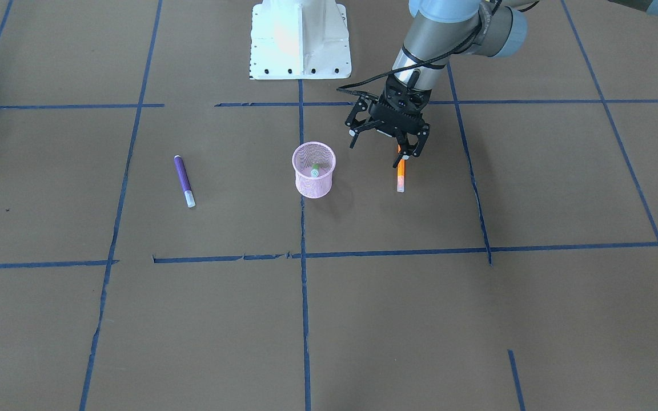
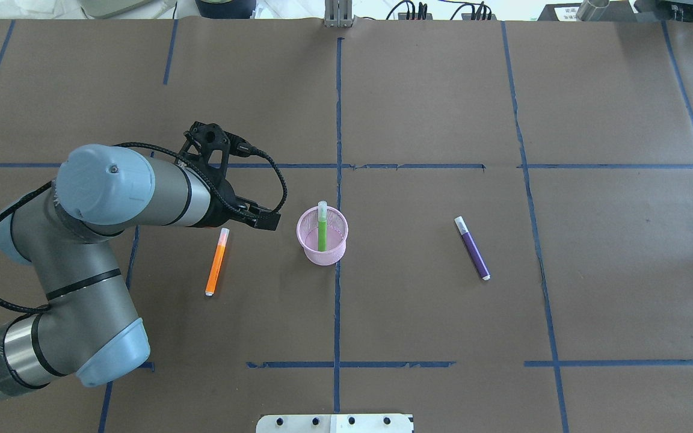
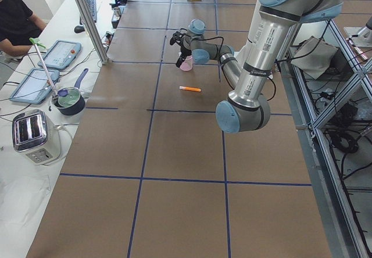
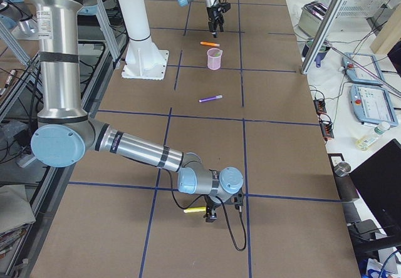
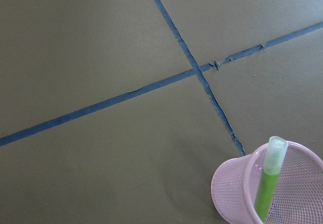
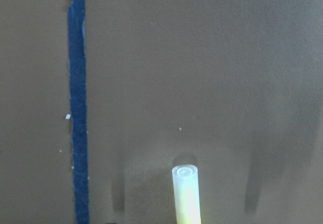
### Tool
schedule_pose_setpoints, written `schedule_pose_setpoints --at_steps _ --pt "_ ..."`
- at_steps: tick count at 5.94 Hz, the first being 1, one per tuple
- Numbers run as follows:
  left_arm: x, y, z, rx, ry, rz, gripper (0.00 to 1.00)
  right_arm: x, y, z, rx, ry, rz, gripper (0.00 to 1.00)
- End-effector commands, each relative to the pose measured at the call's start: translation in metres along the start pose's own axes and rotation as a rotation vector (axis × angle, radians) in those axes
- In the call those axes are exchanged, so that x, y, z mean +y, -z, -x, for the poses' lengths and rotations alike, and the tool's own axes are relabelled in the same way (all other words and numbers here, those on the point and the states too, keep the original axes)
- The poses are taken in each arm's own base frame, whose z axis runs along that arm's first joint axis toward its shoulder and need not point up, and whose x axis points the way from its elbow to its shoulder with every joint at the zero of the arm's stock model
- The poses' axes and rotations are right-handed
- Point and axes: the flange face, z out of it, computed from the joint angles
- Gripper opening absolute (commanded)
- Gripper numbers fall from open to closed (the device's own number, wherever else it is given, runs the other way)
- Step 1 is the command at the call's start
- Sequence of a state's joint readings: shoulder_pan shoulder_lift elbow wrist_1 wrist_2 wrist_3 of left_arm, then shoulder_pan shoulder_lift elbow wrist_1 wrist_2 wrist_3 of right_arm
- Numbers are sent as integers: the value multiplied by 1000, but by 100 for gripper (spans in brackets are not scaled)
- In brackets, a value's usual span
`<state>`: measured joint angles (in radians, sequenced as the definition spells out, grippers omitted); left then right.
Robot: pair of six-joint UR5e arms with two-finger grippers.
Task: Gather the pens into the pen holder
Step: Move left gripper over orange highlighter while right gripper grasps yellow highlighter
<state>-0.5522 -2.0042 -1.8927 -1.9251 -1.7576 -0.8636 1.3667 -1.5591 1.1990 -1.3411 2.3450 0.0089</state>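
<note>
Brown paper covers the counter point(image 2: 418, 313), ruled into squares by blue tape lines point(image 2: 337, 120). Near the middle stands the pink mesh pen holder point(image 2: 322, 257), upright, with the green pen point(image 2: 322, 231) inside it, leaning against the rim with its pale cap poking above; its lower end is only dimly seen through the mesh. The orange pen point(image 2: 216, 264) lies flat on the robot's left of the holder, apart from it, and the purple pen point(image 2: 473, 249) lies flat well off on the other side. The left gripper point(image 1: 385, 147) hangs above the orange pen with its jaws spread wide and nothing between them. From across the counter one finger covers the pen's robot-side end, and from overhead the wrist hides most of the jaws, so I cannot tell whether anything touches. The right gripper point(image 4: 212, 214) shows only in the side views, far from the holder and low at the counter, with the yellowish pen point(image 4: 195, 210) lying at it. Its own camera catches just that pen's pale cap, the rest cut off by the bottom edge, with two faint shadows on either side. Those jaws are apart, not closed on the pen.
</note>
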Motion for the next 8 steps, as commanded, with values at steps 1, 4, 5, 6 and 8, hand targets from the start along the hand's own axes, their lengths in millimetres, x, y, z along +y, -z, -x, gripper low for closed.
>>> schedule_pose_setpoints --at_steps 1,4,5,6,8 --pt "2 7 2 5 -1 -5 100 -4 -5 -4 -2 -2 -2 66" --pt "7 10 7 1 0 -3 100 1 -7 -5 -5 17 -4 0" --pt "7 11 6 5 -1 -5 100 0 -5 -4 -5 32 -13 0" --pt "7 13 6 6 6 -9 100 18 -13 -12 -8 90 -64 0" --pt "6 21 1 22 44 -17 100 16 2 3 -11 126 -106 0"
